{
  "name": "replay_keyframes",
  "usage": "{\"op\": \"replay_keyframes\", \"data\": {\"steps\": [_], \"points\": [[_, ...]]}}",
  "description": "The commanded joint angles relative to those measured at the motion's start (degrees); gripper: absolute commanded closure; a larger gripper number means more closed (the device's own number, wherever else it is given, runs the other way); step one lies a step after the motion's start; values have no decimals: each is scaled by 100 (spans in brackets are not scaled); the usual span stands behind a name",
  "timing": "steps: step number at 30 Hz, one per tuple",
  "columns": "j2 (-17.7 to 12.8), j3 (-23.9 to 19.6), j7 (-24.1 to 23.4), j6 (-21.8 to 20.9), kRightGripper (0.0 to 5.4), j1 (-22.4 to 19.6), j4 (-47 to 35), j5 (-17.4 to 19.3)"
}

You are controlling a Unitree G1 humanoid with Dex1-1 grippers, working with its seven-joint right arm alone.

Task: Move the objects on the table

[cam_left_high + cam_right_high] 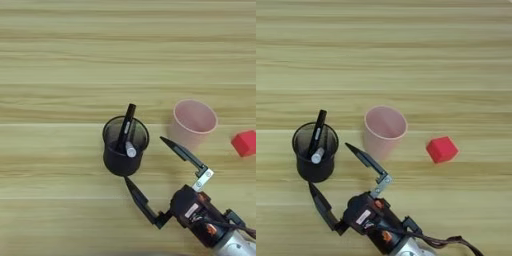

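The two black fingers (177, 150) of the right gripper (144, 163) are spread wide apart and grip nothing. In the left eye view one tip lies just beside the base of the black mesh pen cup (124, 148) and the other reaches toward the foot of the pale pink plastic cup (193, 122). The gripper body comes in from the bottom right corner of the wood-grain surface (60, 65). A black pen (125, 131) and a small white-tipped stick (130, 149) stand tilted inside the mesh cup. The pink cup stands upright to its right, apart from it, and the small red cube (244, 143) sits near the right edge.

In the right eye view the mesh cup is near the left edge and the pink cup around the middle. The red cube lies to the right of the pink cup, apart from it and well clear of the gripper, whose spread fingers sit in the gap below the two cups.
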Motion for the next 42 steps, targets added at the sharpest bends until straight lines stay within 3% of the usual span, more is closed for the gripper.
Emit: {"op": "replay_keyframes", "data": {"steps": [1,29,37,42], "points": [[24,15,-38,34,6,-347,24,6],[328,557,-21,252,6,-1254,410,-144],[366,526,-58,271,6,-1433,526,-187],[381,538,-57,268,62,-1476,531,-199]]}}
